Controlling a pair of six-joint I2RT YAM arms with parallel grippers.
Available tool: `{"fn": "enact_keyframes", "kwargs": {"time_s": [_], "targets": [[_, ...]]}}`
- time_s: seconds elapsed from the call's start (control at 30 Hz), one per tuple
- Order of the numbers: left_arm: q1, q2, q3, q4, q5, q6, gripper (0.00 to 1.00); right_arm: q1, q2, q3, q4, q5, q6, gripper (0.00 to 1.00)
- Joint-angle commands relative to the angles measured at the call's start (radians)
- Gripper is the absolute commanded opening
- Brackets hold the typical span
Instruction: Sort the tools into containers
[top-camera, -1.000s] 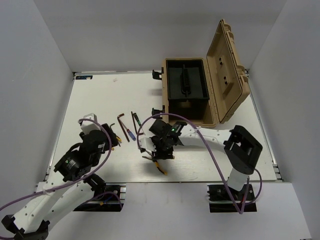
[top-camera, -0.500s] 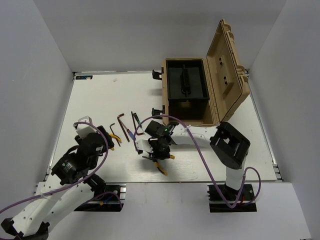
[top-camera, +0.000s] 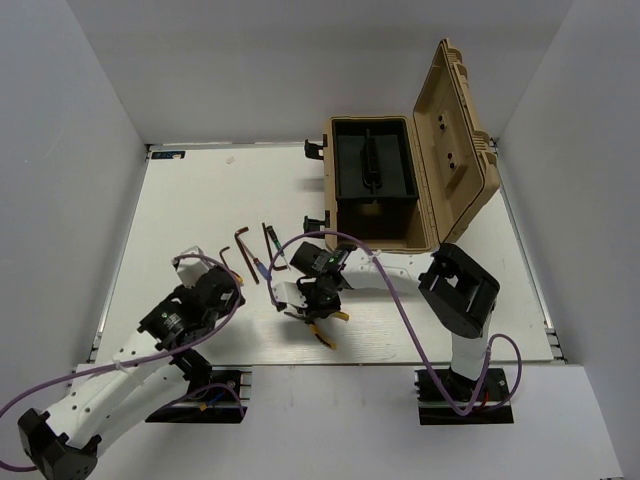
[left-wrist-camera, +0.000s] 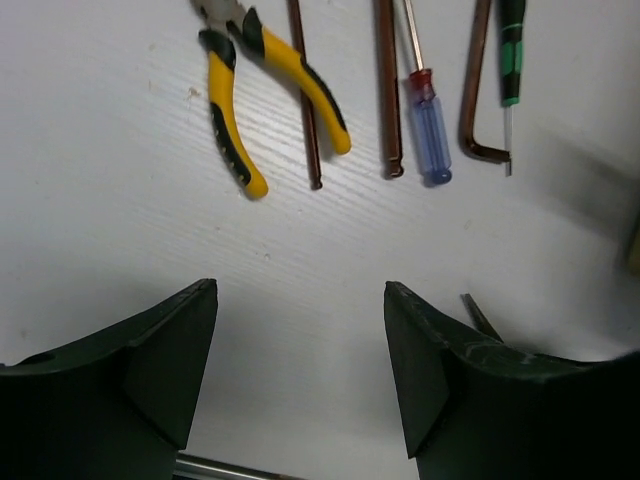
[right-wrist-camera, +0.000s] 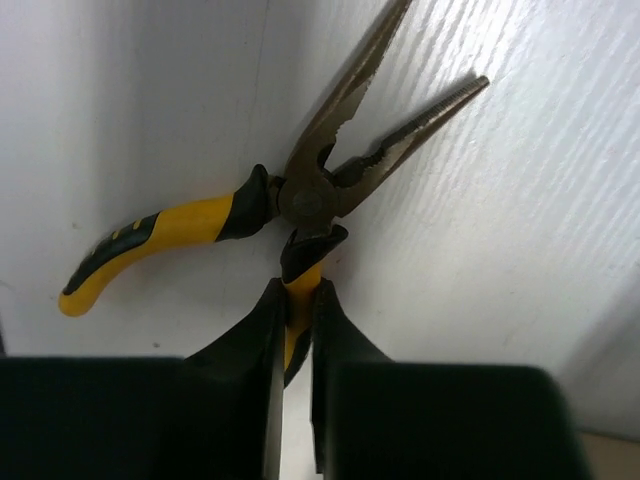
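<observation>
A white table (top-camera: 200, 190) is seen from above, closed in by plain walls (top-camera: 90, 150) on the left, back and right. Both arm bases are bolted at its near edge. Bare surface is seen across the far left and along the near right.

A tan toolbox (top-camera: 370, 238) is set at the far right of the table, with its lid (top-camera: 455, 140) thrown open to the right. The far part of the box is filled by a black tray (top-camera: 395, 170) with a handle bar down its middle.

A row of tools is laid out left of centre. In the left wrist view these are shown as yellow-handled pliers (left-wrist-camera: 265, 95), three hex keys (left-wrist-camera: 388, 90), a red-blue screwdriver (left-wrist-camera: 428, 120) and a green-black screwdriver (left-wrist-camera: 511, 60), side by side and close together.

The left gripper (left-wrist-camera: 300, 330) is held over bare table at the near end of this row. Its fingers (left-wrist-camera: 150, 360) are spread wide and nothing is touched.

The right gripper (right-wrist-camera: 296, 300) is lowered at the table's middle, near its front edge. Its fingers (right-wrist-camera: 255, 340) are clamped on one yellow handle of a pair of long-nose pliers (right-wrist-camera: 310, 190). The other handle is splayed out to the side and the steel jaws are parted. These pliers still rest on the surface.
</observation>
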Motion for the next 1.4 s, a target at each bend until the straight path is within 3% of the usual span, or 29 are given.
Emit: {"fn": "enact_keyframes", "kwargs": {"time_s": [0.0, 0.03, 0.43, 0.63, 0.73, 0.97, 1.23, 1.37], "targets": [[0.004, -0.006, -0.061, 0.066, 0.026, -0.121, 0.78, 0.005, 0.001, 0.013, -0.12, -0.064, 0.008, 0.05], [0.004, -0.006, -0.084, 0.066, 0.026, -0.144, 0.78, 0.005, -0.018, 0.04, -0.156, -0.07, 0.022, 0.0], [0.004, 0.207, -0.088, 0.149, -0.066, -0.164, 0.78, 0.004, -0.219, 0.286, -0.456, -0.239, 0.039, 0.0], [0.004, 0.175, -0.06, 0.109, -0.095, -0.186, 0.78, 0.001, -0.238, 0.459, -0.56, -0.277, 0.03, 0.0], [0.004, 0.14, -0.037, 0.077, -0.138, -0.195, 0.76, 0.001, -0.264, 0.508, -0.51, -0.202, 0.05, 0.0], [0.035, 0.184, -0.028, 0.101, -0.161, -0.195, 0.76, -0.064, -0.284, 0.6, -0.318, 0.316, 0.107, 0.0], [0.108, 0.388, -0.019, 0.293, -0.098, -0.086, 0.75, -0.268, -0.378, 0.516, -0.14, 0.485, 0.093, 0.0], [0.154, 0.442, 0.017, 0.325, -0.086, -0.002, 0.75, -0.337, -0.384, 0.452, -0.121, 0.464, 0.021, 0.0]]}}
